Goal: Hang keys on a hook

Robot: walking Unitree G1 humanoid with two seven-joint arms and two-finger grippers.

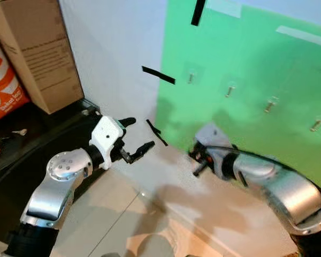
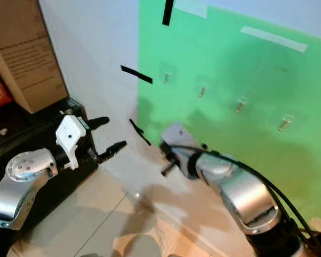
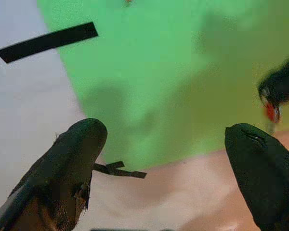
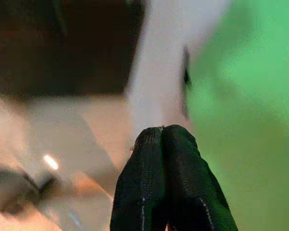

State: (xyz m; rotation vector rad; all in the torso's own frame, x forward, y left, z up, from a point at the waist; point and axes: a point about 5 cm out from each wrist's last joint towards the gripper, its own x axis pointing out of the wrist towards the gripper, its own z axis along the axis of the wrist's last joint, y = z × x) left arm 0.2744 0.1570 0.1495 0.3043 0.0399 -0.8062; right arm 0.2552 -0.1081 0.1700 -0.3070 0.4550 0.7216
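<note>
Keys: you cannot pick them out clearly; a small red-and-dark bit shows at the tip of your right gripper, too blurred to name. That gripper's two black fingers are pressed flat together, and whether anything is pinched between them cannot be told. It hangs low in front of the green sheet, near the sheet's lower left corner and below the hooks. Your left gripper stands with its fingers spread wide and nothing between them, pointing toward the sheet's left edge, well apart from the right one. Four small hooks run in a row across the green sheet, each bare. Black tape strips lie along the sheet's left edge on the white wall. A cardboard box stands on a dark cabinet at your left, above the pale tiled floor.
</note>
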